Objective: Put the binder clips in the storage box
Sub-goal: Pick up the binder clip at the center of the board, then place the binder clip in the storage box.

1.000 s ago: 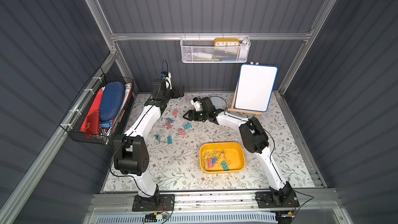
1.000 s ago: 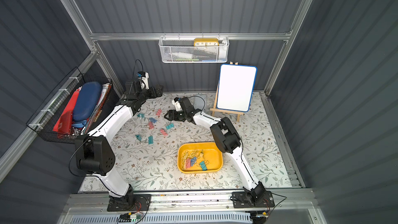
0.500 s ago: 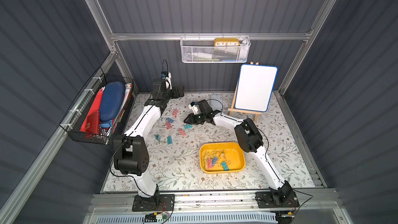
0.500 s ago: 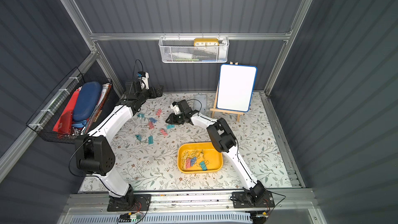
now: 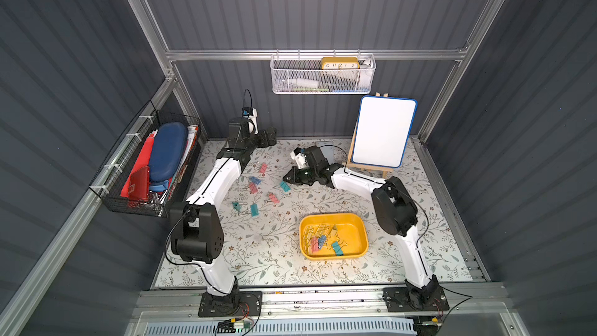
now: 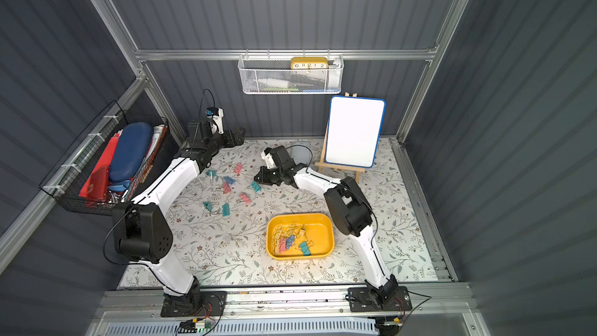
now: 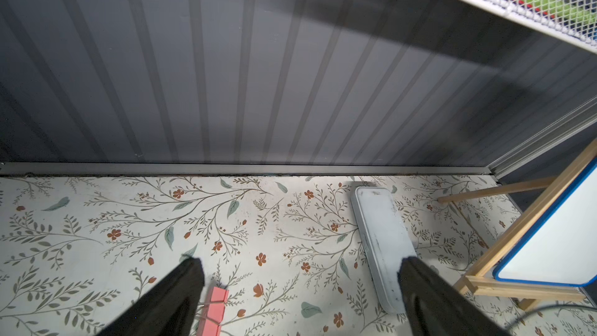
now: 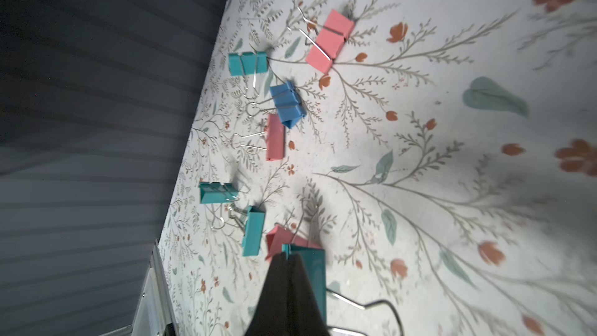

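The right jaws are closed against a teal metal binder clip [image 8: 315,273]; whether they pinch it is unclear. The left jaws gape wide over the floral counter [image 7: 129,221]. In a top view, loose pastel binder clips [image 5: 255,182] lie centre-left; the shallow yellow plastic storage box [image 5: 364,237], lower centre, holds more.

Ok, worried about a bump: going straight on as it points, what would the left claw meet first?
Likely the back wall, low near its base: the left claw faces it and only bare mat lies before it; depth is unclear.
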Robot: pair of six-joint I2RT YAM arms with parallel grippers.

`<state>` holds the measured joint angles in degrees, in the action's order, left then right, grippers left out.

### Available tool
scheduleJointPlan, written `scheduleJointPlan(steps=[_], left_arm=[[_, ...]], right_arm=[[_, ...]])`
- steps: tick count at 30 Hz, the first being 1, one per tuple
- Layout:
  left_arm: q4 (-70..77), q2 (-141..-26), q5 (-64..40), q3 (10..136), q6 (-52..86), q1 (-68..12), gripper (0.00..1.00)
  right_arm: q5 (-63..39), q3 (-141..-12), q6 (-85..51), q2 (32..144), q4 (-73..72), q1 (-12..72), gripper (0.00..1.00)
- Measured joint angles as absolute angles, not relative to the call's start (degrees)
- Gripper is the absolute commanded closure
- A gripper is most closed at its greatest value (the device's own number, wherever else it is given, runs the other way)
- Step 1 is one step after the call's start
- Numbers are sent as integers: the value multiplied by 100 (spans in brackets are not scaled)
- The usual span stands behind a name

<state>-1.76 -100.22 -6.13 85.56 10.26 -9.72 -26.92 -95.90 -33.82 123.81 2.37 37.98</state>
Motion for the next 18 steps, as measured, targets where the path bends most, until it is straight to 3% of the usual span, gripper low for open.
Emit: scheduleJointPlan(steps=[8, 14, 18], left_arm=[[-174, -10022, -642, 8556, 1028, -972, 1], [-169, -10005, -709, 8556, 1031, -972, 1], [-169, -9981, -768, 8556, 1031, -972, 1]], right_arm=[[-1540, -7234, -3542, 9170, 373, 3863, 100], [-224, -5454, -3793, 6661, 1323, 4274, 100], [576, -4722, -3997, 5655, 1946, 4372, 100]])
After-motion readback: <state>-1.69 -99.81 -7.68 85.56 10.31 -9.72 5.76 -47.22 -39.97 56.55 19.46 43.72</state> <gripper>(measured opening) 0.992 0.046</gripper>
